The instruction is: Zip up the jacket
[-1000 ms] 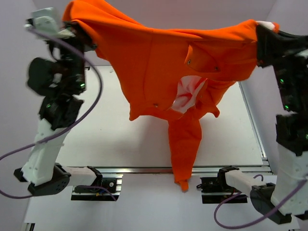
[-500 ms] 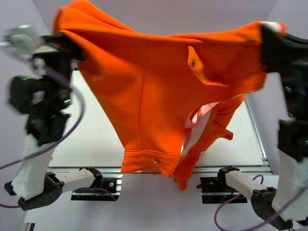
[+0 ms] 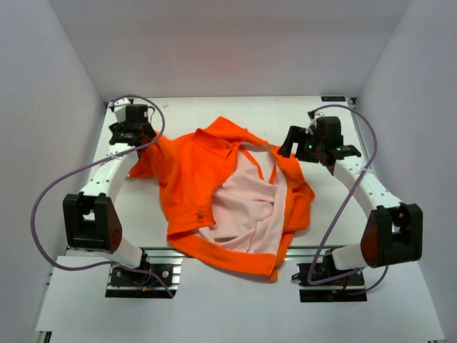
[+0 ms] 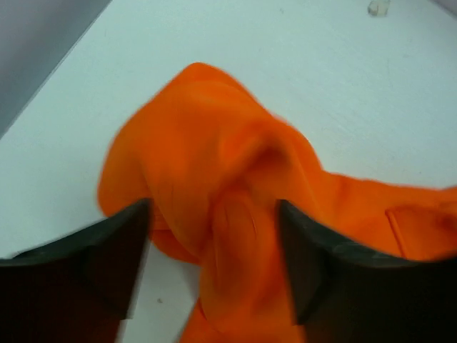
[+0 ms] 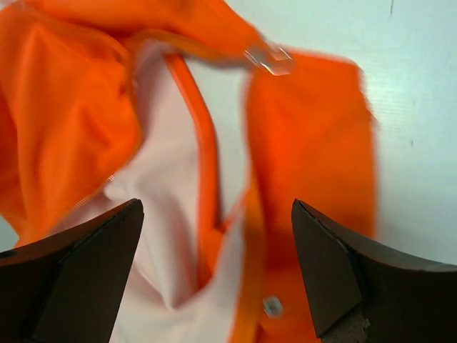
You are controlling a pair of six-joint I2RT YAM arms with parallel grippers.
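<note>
The jacket (image 3: 193, 179) blocks mid-table; the table (image 3: 143, 209) edges stay passable.

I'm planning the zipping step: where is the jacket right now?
In the top view the jacket lies open on the middle of the table, pale lining up, between the left hand and the right hand.

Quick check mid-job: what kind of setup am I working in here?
Probably a lab test cell: plain white walls box in a white table, with a metal mounting rail along its near edge.
</note>
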